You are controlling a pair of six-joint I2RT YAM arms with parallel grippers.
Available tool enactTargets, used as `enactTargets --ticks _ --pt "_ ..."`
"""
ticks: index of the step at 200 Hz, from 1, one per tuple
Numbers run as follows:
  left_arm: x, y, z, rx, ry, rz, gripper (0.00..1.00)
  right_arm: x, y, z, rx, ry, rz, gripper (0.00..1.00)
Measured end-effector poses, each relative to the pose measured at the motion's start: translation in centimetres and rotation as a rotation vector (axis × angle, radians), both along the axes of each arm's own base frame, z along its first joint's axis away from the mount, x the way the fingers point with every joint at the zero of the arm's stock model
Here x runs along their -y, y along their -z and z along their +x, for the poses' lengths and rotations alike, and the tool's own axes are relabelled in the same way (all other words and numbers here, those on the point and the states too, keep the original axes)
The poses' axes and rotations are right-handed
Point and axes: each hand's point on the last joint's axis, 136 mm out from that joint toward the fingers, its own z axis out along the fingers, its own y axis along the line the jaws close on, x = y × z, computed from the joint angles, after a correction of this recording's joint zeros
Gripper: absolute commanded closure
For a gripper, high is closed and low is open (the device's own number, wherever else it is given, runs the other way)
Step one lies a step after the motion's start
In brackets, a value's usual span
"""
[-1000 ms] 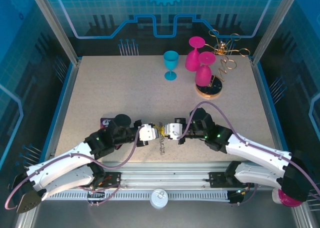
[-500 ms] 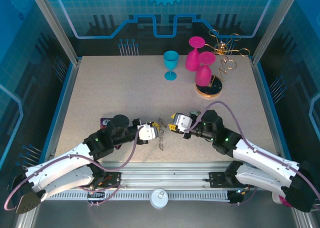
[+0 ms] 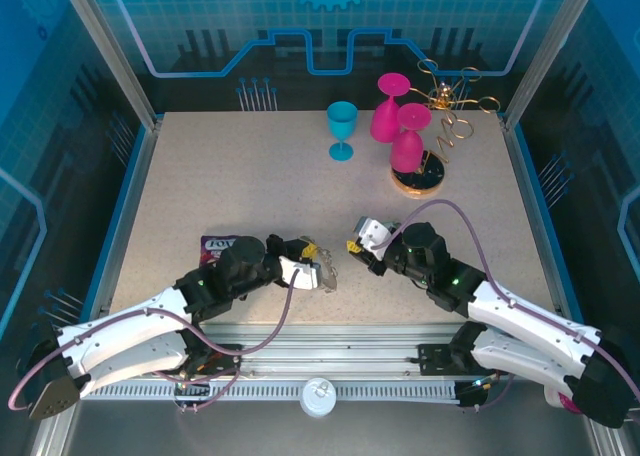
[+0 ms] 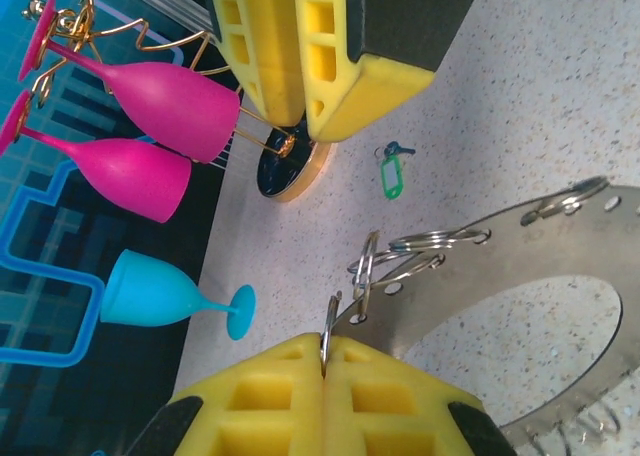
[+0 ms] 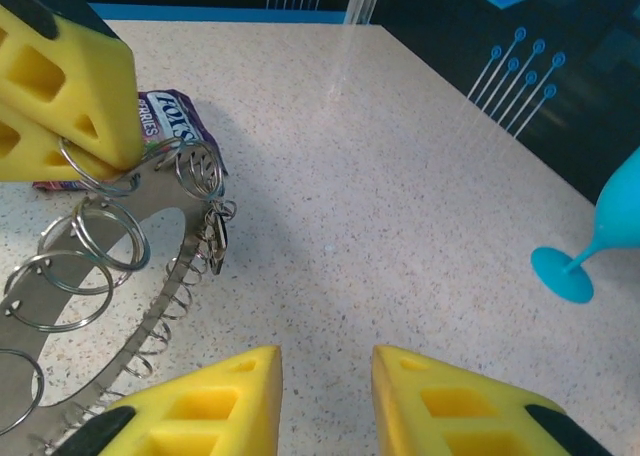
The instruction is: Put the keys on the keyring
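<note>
The keyring (image 4: 530, 238), a flat grey ring with wire loops round its rim, is held well above the table. My left gripper (image 4: 325, 348) is shut on one of its wire loops (image 4: 329, 326). From above, the left gripper (image 3: 312, 266) holds the keyring (image 3: 326, 279) near the table's front middle. The keys lie on the table beyond it: the green-headed key (image 4: 389, 183) and a dark-headed key (image 4: 398, 150) touch each other. My right gripper (image 5: 325, 368) is open over bare table, right of the keyring (image 5: 55, 276); from above the right gripper (image 3: 356, 246) is a short way off.
A purple snack packet (image 3: 215, 244) lies left of the left gripper. At the back right stand a blue glass (image 3: 341, 128), two pink glasses (image 3: 400, 116) and a gold wire stand on a dark round base (image 3: 418, 179). A small dark piece (image 5: 217, 238) hangs among the ring's loops.
The right gripper opened and drew away to the right and toward the back from where both grippers met. The left gripper turned, still holding the keyring.
</note>
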Motion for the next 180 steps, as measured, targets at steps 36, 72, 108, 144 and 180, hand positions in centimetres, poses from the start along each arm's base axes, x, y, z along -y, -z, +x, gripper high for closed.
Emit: enactTargets --ticks 36,72,108,144,180 --pt "-0.1 0.0 0.1 -0.028 -0.024 -0.024 1.00 1.3 2.1 1.4 -0.131 0.162 0.008 0.81" --pt "-0.1 0.5 -0.4 -0.231 -0.083 -0.136 1.00 5.1 4.7 4.1 -0.323 0.517 0.023 0.80" --pt "0.1 1.4 -1.0 -0.466 -0.161 -0.254 1.00 9.2 7.0 6.0 -0.491 0.817 0.023 0.72" --pt "0.2 1.7 -1.5 -0.602 -0.206 -0.339 1.00 10.8 9.5 7.4 -0.583 0.969 -0.019 0.69" --pt "0.5 2.1 -1.7 -0.662 -0.216 -0.362 1.00 12.2 12.3 9.2 -0.637 0.974 -0.137 0.65"
